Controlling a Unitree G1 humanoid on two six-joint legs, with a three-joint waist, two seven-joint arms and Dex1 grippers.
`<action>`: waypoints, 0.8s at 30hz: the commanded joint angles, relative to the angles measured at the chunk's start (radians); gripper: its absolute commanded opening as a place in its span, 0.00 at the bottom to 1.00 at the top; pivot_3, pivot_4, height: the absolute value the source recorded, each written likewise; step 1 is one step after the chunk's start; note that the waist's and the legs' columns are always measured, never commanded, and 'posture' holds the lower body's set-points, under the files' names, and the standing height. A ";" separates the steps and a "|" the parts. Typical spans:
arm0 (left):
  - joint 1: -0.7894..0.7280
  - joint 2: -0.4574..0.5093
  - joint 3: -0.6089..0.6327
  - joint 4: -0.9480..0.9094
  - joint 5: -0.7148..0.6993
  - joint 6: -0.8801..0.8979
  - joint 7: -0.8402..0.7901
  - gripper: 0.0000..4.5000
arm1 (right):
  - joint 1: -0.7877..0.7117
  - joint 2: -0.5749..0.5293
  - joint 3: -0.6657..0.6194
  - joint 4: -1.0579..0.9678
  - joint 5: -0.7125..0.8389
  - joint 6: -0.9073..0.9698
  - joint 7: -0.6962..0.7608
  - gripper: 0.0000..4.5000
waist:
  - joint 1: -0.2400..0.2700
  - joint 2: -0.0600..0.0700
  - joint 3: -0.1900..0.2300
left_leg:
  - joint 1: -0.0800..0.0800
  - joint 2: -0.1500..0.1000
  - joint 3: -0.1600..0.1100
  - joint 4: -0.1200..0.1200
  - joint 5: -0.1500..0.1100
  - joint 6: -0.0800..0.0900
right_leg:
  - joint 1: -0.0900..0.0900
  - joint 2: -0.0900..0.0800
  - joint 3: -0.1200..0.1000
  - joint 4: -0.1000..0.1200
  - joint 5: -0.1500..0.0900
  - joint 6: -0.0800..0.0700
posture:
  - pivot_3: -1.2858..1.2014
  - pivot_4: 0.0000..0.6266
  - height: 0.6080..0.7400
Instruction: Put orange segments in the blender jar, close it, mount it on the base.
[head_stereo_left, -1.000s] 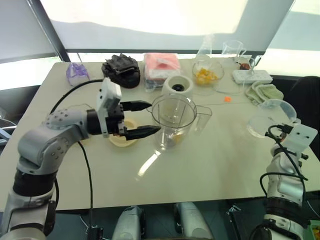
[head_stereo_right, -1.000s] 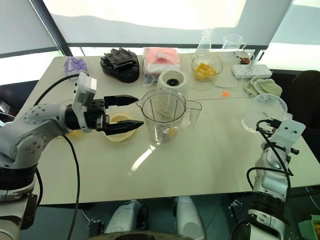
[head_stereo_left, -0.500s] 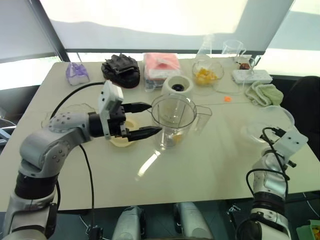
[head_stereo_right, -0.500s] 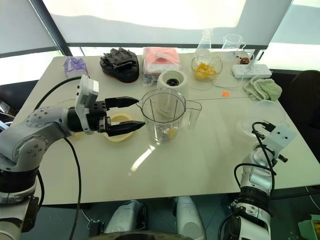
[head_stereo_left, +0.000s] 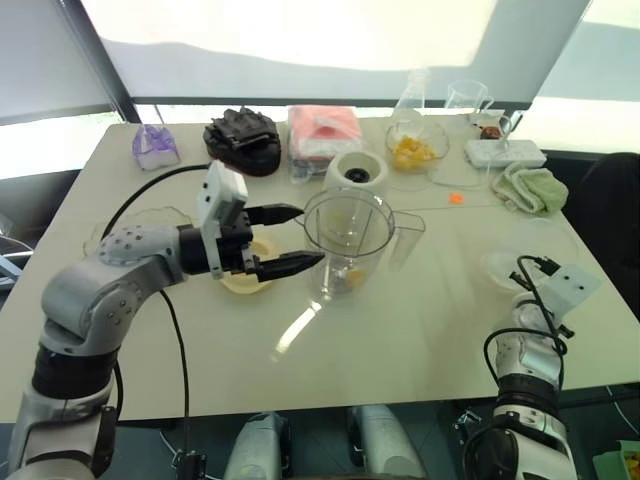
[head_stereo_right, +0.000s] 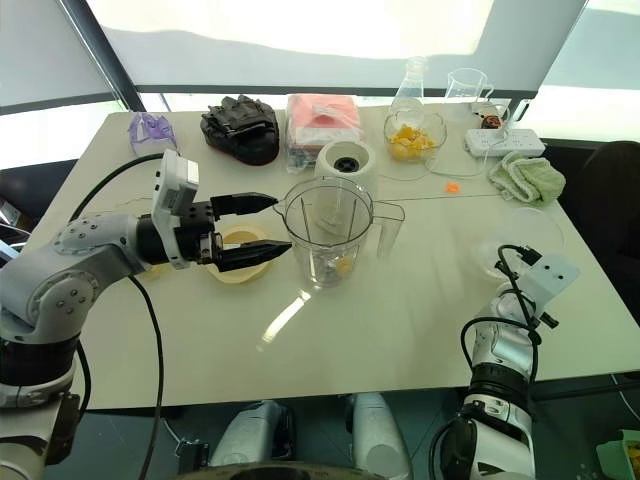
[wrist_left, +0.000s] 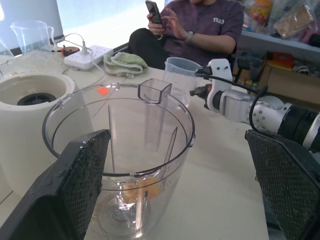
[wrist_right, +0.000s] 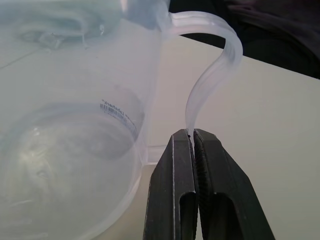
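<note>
My L gripper (head_stereo_left: 290, 239) hangs level with its fingers (wrist_left: 80, 182) wide apart, at the jar's 9 o'clock side but not touching the wall. My R gripper (wrist_right: 192, 137) has its fingers pressed together on the thin handle of a clear jug (head_stereo_right: 515, 242), which sits on the table (head_stereo_left: 420, 330) by its 3 o'clock edge.

Outward from the L gripper: the jar stands upright at table centre, handle toward 3 o'clock, spout toward 9 o'clock, no lid on it. A few segments (wrist_left: 142, 190) lie at its bottom by the blade. Under my L fingers, at the jar's 9 o'clock, lies a flat cream disc (head_stereo_left: 245, 278), prob. the lid. The base (head_stereo_left: 355, 172) stands just behind the jar at 12 o'clock, socket bare. More segments sit in a glass bowl (head_stereo_left: 413, 140) at abt 1 o'clock, a lone orange scrap (head_stereo_left: 455, 198) on the table nearer the jug. A person sits off the table's 3 o'clock edge with a phone (wrist_left: 152, 9).

Progress, as I judge it: filling has begun, not nec. finished, since the bowl holds fruit. Left to do: rest of fruit in, lid on, jar onto base.
</note>
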 joint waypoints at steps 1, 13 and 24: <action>-0.002 0.002 0.007 -0.033 0.000 -0.012 0.003 1.00 | 0.007 -0.019 0.010 -0.023 -0.017 -0.007 -0.003 0.21 | 0.000 0.000 0.000 | 0.000 0.000 0.000 0.000 0.000 0.000 | 0.000 0.000 0.000 0.000 0.000 0.000 | 0.52 0.24 1.00; 0.002 0.002 0.001 -0.036 0.003 -0.013 0.001 1.00 | 0.055 -0.036 0.047 -0.104 -0.054 0.044 0.002 0.99 | -0.001 0.000 0.000 | 0.000 0.000 0.000 0.000 0.000 0.000 | 0.000 0.000 0.000 0.000 0.000 0.000 | 0.52 0.24 1.00; 0.021 0.010 0.011 -0.025 0.007 -0.025 -0.019 1.00 | 0.306 0.045 0.107 -0.520 -0.101 0.151 0.014 0.99 | 0.002 0.000 0.000 | -0.001 0.001 -0.001 -0.001 0.000 0.000 | 0.000 0.000 0.000 -0.002 0.000 0.000 | 0.52 0.24 1.00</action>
